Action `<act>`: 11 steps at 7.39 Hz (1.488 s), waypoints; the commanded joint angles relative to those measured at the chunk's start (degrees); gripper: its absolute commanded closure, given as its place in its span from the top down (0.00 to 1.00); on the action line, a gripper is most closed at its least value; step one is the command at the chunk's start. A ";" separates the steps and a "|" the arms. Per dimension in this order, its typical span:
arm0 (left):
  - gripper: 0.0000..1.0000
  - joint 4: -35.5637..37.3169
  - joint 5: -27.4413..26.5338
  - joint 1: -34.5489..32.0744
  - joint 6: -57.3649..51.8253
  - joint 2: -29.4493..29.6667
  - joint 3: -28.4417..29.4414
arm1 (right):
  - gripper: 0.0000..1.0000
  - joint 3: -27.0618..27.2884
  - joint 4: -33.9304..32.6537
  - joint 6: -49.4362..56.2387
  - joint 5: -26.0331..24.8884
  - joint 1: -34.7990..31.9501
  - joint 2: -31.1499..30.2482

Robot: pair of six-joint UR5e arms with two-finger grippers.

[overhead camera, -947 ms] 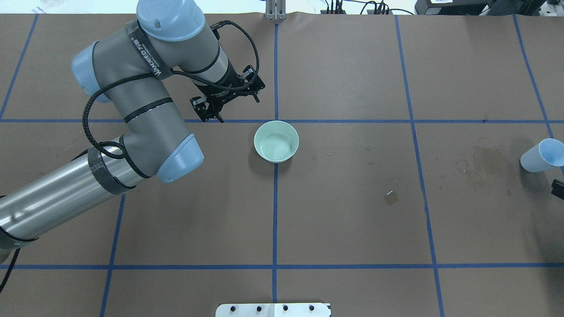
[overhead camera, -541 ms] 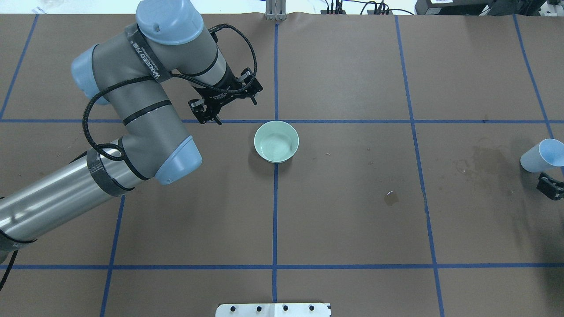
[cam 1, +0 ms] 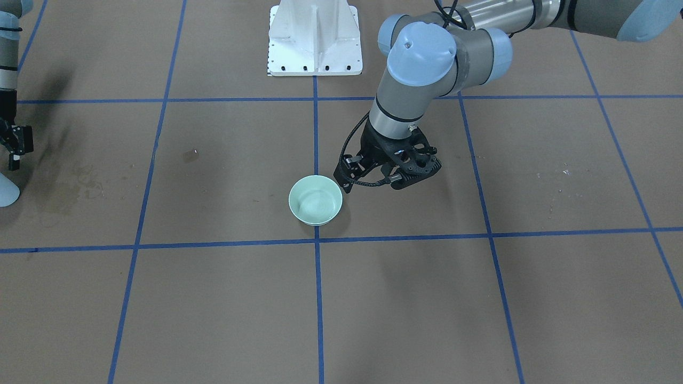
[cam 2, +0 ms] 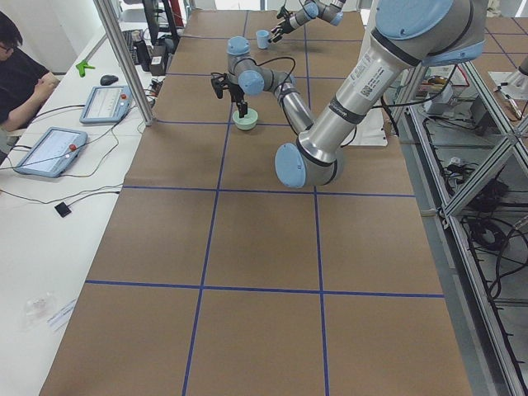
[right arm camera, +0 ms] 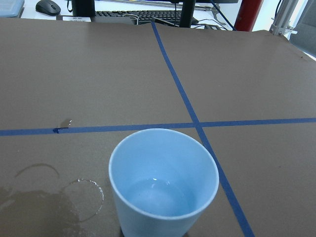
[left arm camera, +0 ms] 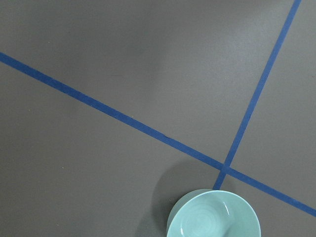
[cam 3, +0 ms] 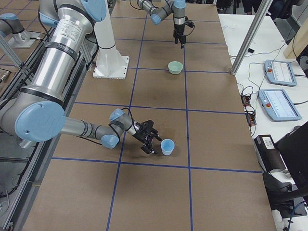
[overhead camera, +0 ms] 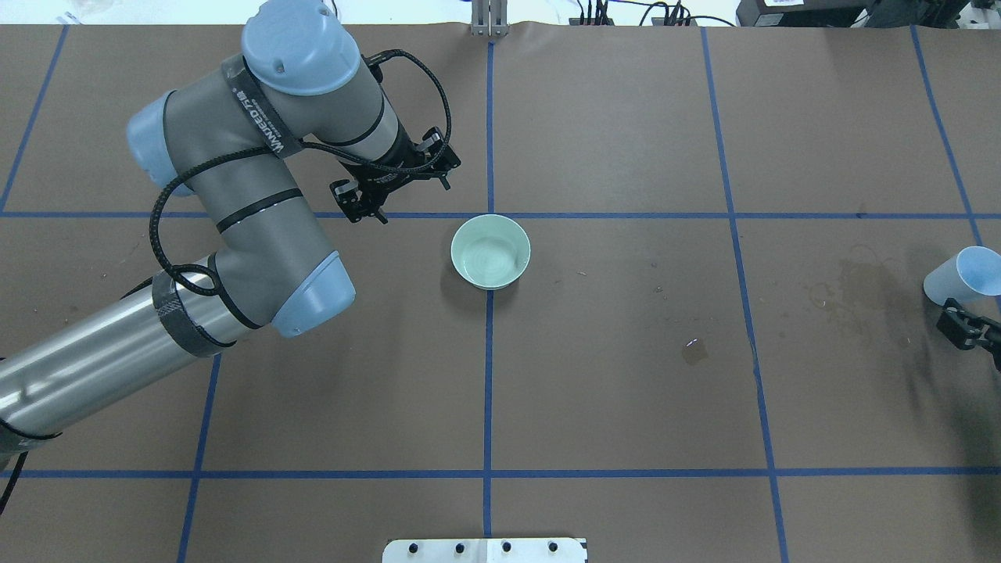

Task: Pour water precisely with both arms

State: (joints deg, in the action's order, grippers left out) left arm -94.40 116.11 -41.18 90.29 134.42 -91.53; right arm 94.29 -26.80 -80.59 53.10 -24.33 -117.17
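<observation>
My left gripper point(overhead camera: 410, 199) is open and empty, hanging above the table just to the far left of a pale green bowl point(overhead camera: 490, 252). The bowl also shows in the front view point(cam 1: 315, 200) and at the bottom of the left wrist view point(left arm camera: 213, 217). A light blue cup point(overhead camera: 958, 275) stands at the overhead view's right edge with a little clear water point(right arm camera: 158, 195) in its bottom. My right gripper point(cam 3: 155, 139) is open, right beside the cup point(cam 3: 167, 146) and not touching it. In the overhead view only part of this gripper point(overhead camera: 970, 330) shows.
Wet stains point(overhead camera: 852, 289) darken the brown paper left of the cup, and a small glinting puddle point(overhead camera: 692, 348) lies nearer the middle. Blue tape lines grid the table. The white pedestal point(cam 1: 315, 37) stands at the robot's side.
My left gripper has barely moved. My right gripper has come further into the overhead view, closer to the blue cup.
</observation>
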 commanded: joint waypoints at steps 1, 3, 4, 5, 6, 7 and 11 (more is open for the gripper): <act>1.00 0.09 -0.18 0.13 -0.38 -0.03 0.04 | 0.99 -1.56 0.25 0.61 -2.38 0.16 2.20; 1.00 0.09 -0.18 0.13 -0.38 -0.03 0.12 | 0.99 -2.45 0.78 2.71 -3.00 0.16 2.83; 1.00 0.18 -0.18 0.14 -0.38 -0.03 0.12 | 0.99 -2.62 0.78 2.72 -3.09 0.16 3.00; 1.00 0.18 -0.18 0.14 -0.38 -0.03 0.12 | 0.99 -3.67 0.78 2.72 -3.09 0.16 3.70; 1.00 0.18 -0.18 0.22 -0.38 -0.12 0.30 | 0.99 -5.42 0.87 2.81 -3.09 0.16 5.01; 1.00 0.18 -0.18 0.31 -0.38 -0.56 0.13 | 0.99 -5.61 1.04 4.12 -3.09 0.08 5.03; 1.00 0.18 -0.18 0.49 -0.38 -0.83 0.12 | 0.99 -9.29 7.10 7.03 -3.00 -0.01 5.37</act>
State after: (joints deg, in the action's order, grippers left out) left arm -94.22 115.93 -40.76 89.91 133.65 -91.40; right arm 86.20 -21.25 -74.40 50.09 -24.34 -112.04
